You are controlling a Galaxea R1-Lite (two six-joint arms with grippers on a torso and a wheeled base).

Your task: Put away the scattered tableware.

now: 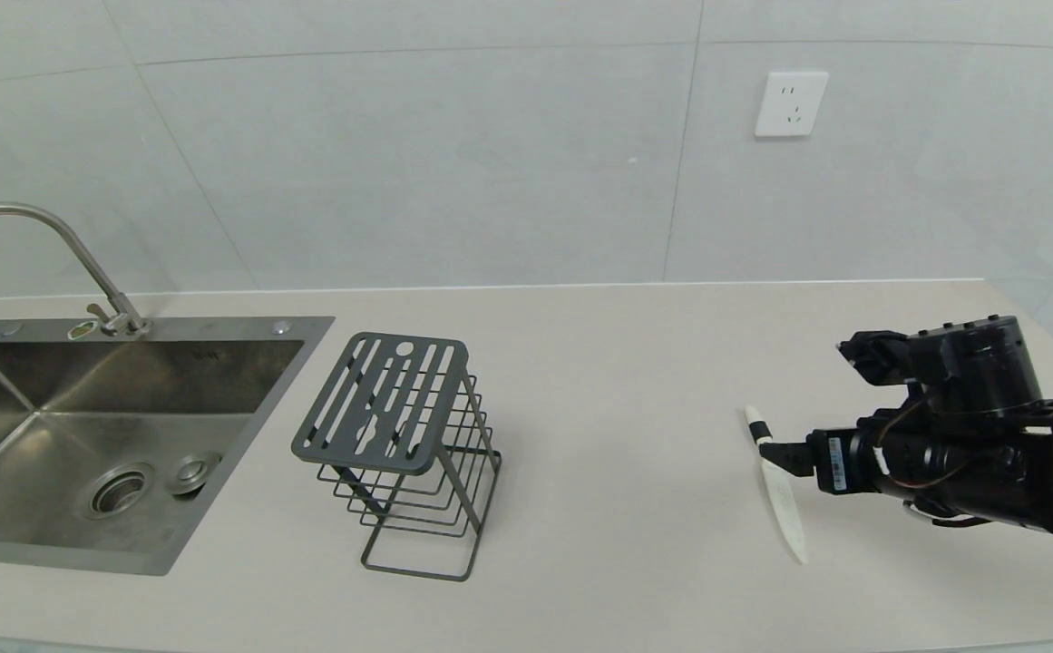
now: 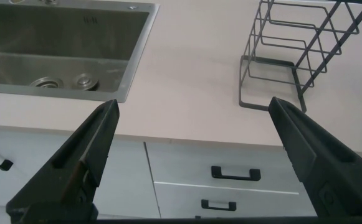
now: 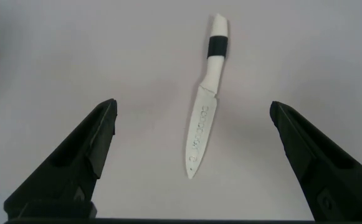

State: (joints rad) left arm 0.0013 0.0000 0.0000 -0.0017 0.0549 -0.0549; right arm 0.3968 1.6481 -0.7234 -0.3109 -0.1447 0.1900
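Right hand [image 3: 193, 107] is held spread above the white knife [image 1: 778, 490], which is laid flat on the worktop [image 1: 617, 408] at the head view's lower right. Left hand [image 2: 193, 106] is likewise spread, out in front of the worktop.

Looked forward and down from the head, well back, onto the worktop [image 1: 635, 381]: wire rack [image 1: 404, 453] near the middle, sink [image 1: 127, 367] left of the rack, knife [image 1: 775, 485] far right of it. Looked from the left wrist, off the worktop's front edge, past the left claw [image 2: 192, 104] toward the rack's foot and the sink, both shared with the head view. Looked steeply down from the right wrist, close, onto the knife, likewise shared.
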